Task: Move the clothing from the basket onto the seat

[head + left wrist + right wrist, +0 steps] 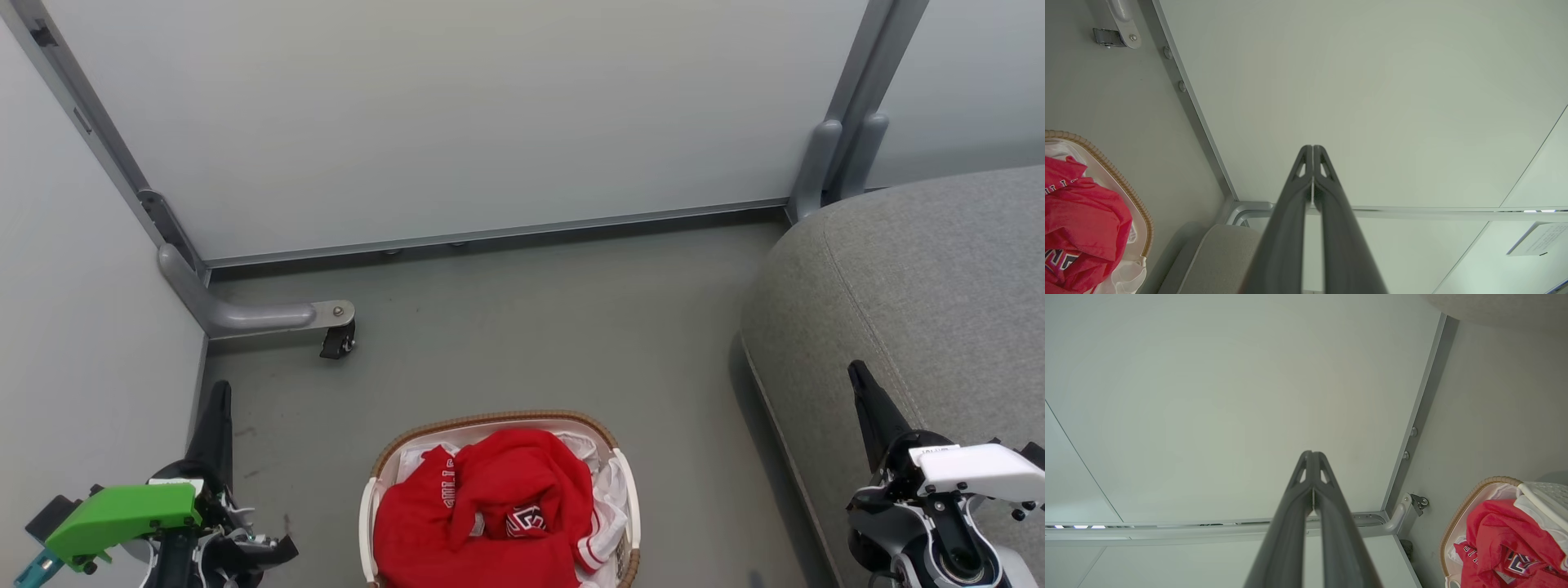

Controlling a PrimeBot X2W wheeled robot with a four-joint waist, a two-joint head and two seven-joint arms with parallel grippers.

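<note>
The clothing (498,506) lies heaped in the basket (498,418), which stands on the floor (531,327). The seat (922,310) is to the basket's right, apart from it. A wall panel (457,122) runs behind both, and a caster (336,341) sits on the floor behind the basket, to its left.

Right gripper (1312,454): both dark fingers (1290,522) meet at the tips, nothing between them. They point at a pale panel (1229,396) on the far side, edged by a grey frame rail (1423,400). A caster (1419,501) sits at the rail's foot on the grey floor (1494,416). Nearer on the floor stands the basket (1470,498), brown woven rim, white handle (1545,498). Red clothing (1506,535) with white lettering is heaped inside over a white liner (1453,553). One edge of the grey seat (1494,304) shows beyond the floor.
</note>
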